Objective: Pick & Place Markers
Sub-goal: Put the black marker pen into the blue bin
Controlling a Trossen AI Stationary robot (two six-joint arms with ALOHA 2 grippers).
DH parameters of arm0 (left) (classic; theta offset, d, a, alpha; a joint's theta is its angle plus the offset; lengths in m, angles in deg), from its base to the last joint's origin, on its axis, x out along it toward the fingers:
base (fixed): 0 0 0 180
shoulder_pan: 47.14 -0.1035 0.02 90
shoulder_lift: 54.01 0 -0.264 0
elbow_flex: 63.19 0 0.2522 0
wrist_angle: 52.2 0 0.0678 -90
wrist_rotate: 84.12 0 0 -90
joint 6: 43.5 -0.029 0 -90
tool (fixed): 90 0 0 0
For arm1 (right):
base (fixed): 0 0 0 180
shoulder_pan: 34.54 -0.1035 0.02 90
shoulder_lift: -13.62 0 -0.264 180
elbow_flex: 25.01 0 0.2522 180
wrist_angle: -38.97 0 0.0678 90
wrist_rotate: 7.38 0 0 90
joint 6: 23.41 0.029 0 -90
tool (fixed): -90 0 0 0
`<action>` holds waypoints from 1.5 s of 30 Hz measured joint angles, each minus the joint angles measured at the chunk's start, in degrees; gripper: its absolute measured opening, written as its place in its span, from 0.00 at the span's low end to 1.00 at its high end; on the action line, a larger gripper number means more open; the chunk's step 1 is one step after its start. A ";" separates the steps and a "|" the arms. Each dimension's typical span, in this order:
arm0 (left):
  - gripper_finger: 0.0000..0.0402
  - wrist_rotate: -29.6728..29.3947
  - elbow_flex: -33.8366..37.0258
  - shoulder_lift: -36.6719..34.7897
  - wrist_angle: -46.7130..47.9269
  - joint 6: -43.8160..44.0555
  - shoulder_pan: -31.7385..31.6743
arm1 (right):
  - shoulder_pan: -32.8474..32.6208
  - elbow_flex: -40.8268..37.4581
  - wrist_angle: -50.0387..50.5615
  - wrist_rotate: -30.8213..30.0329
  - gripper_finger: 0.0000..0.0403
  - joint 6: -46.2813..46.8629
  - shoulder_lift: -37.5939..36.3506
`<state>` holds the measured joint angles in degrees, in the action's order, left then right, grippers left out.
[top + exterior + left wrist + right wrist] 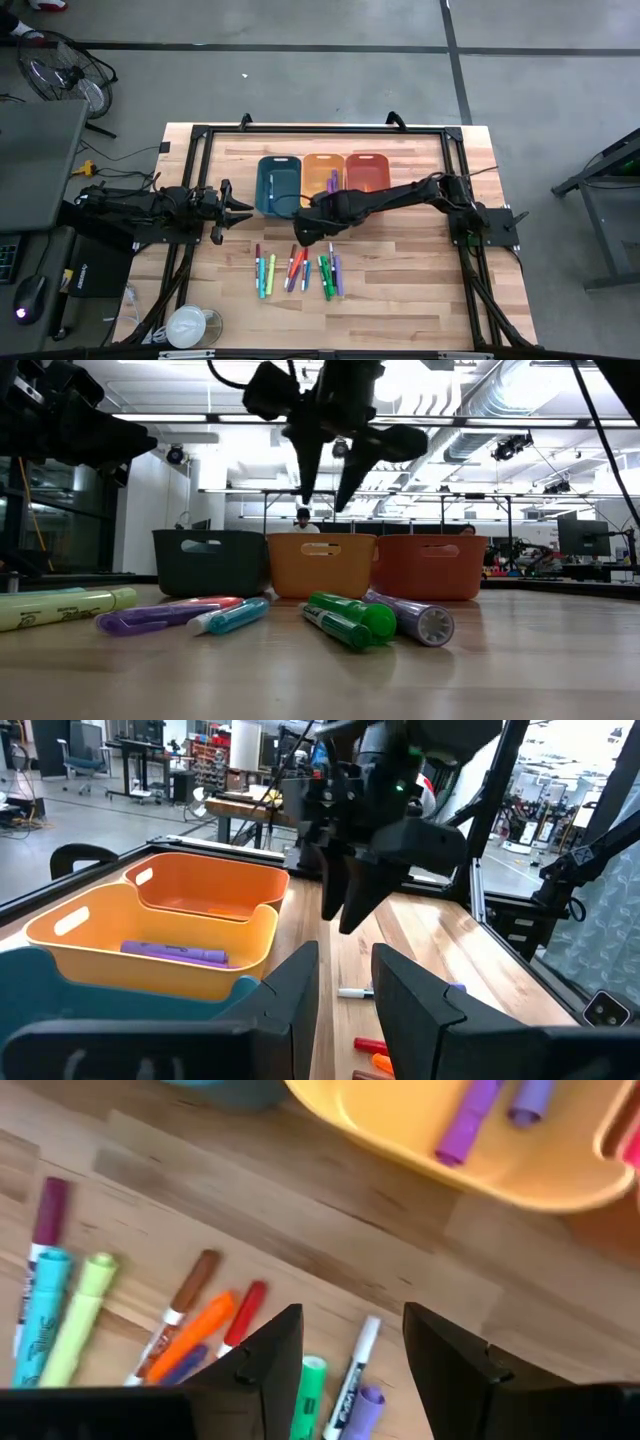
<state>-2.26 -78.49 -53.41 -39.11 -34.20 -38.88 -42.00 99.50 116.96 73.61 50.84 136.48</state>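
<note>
Left pincer (243,210) waits part-open, empty, beside the teal bin (278,184). Markers (297,270) lie in a row on the worktop (400,300), long axes running front-to-back. Right pincer (303,243) hovers above them, open, empty. Lettering unreadable.

Mixed-colour markers (300,272), lying flat, table front

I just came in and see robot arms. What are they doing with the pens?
The right gripper hangs open and empty above the markers lying on the table. Two purple ones already lie in the yellow bin. The left gripper waits beside the teal bin, holding nothing.
</note>
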 joint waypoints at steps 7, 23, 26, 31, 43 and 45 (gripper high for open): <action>0.23 0.00 -0.01 0.00 0.00 0.00 -0.01 | -0.89 -5.28 -2.28 3.46 0.41 3.28 0.02; 0.23 0.00 -0.01 0.00 0.00 0.00 0.00 | -1.24 -16.60 -15.17 9.28 0.41 6.78 0.12; 0.23 0.00 -0.02 0.00 0.00 0.00 0.00 | -1.34 -16.79 -15.24 9.85 0.41 6.75 0.85; 0.23 0.00 -0.01 0.02 0.00 0.00 0.01 | -1.34 -16.84 -15.98 10.61 0.41 6.72 2.06; 0.23 0.00 -0.02 0.02 0.00 0.00 0.01 | -1.37 -16.42 -16.59 12.86 0.41 6.72 6.09; 0.23 0.00 -0.01 0.00 0.00 0.00 0.01 | -1.38 -16.40 -16.56 13.28 0.41 6.64 6.60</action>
<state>-2.26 -78.51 -53.41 -39.11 -34.20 -38.87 -43.38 83.09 100.40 86.88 57.48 143.08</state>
